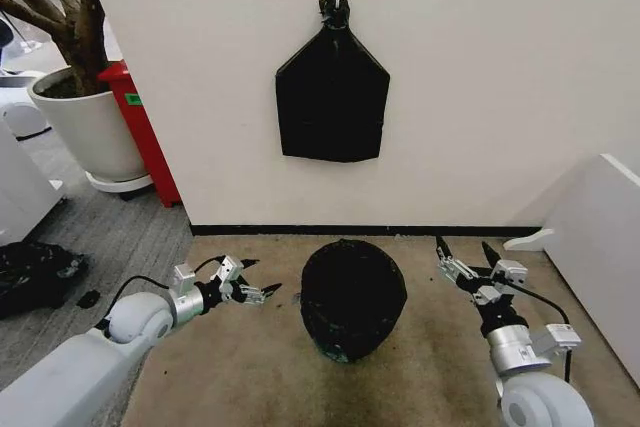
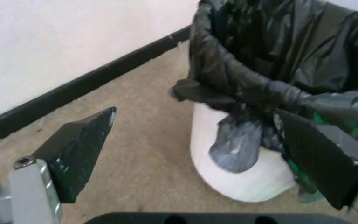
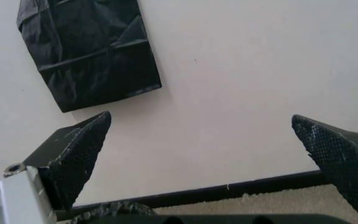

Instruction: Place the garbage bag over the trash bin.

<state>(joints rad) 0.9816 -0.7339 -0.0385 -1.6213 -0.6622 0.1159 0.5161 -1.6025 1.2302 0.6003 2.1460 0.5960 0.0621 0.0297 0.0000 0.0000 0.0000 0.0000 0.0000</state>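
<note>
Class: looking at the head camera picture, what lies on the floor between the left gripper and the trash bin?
Nothing: in the head view only bare carpet separates the left gripper from the bag-covered trash bin.

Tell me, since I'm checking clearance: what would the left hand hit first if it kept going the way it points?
Most likely the garbage bag folded over the trash bin rim. The open left hand points toward the bin's side, with bare carpet between them; exact depth is hard to judge.
</note>
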